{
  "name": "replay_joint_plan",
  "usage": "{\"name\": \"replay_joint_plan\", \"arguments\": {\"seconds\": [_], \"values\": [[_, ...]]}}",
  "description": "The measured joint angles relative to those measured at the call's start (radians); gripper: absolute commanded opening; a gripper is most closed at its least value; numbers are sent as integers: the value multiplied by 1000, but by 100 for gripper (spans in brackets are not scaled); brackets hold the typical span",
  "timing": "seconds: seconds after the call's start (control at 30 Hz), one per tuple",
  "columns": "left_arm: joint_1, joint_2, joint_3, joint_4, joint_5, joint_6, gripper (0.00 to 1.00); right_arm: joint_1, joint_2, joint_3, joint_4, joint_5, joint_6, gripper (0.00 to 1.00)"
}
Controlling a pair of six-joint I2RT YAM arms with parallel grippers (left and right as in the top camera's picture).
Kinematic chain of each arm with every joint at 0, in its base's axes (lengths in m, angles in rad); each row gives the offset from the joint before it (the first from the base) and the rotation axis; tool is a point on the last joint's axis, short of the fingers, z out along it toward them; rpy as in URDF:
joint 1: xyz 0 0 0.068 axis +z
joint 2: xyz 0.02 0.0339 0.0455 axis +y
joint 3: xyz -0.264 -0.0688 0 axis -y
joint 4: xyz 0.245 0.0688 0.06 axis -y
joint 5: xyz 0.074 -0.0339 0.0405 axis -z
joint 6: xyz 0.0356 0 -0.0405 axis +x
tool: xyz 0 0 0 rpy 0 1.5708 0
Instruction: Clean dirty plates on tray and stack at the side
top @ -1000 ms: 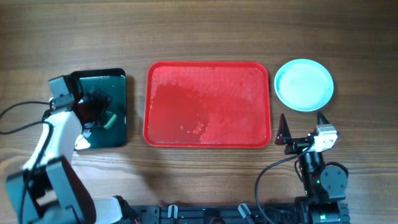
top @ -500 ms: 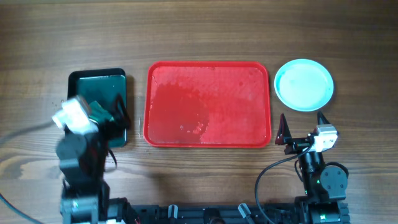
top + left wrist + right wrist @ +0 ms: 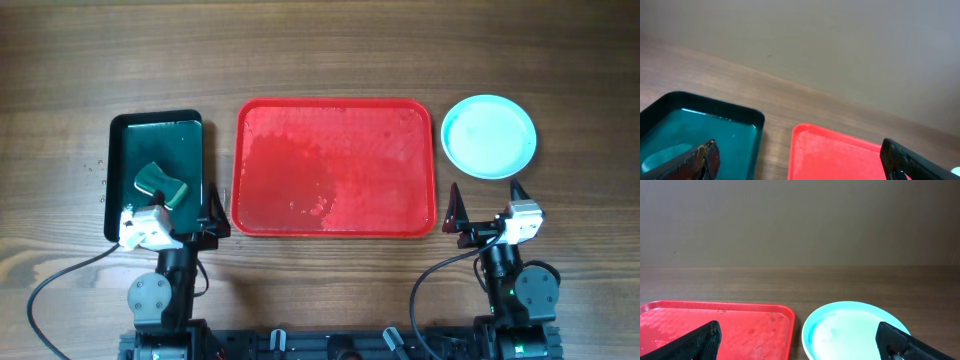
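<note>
Plates (image 3: 489,136) look stacked just right of the tray (image 3: 335,170), which is bare, left gripper (image 3: 168,220) and right gripper (image 3: 486,198) gaping empty by its front corners, but the green sponge in the black tray is still left to grab.

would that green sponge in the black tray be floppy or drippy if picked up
Probably soft and light: the sponge looks curved rather than flat, so it should squash when gripped. It lies in the black tray, whose floor looks glossy and wet, so it may well drip.
</note>
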Motion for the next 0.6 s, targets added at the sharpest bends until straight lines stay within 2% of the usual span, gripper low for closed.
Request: {"name": "replay_joint_plan", "arguments": {"seconds": [0.27,0.53,0.6], "values": [[-1,0,-6,-46,0,10,100,0,0,0,0,0,0,100],[-1,0,-6,-46,0,129,100,0,0,0,0,0,0,100],[-2,0,-6,-46,0,201,100,0,0,0,0,0,0,100]]}}
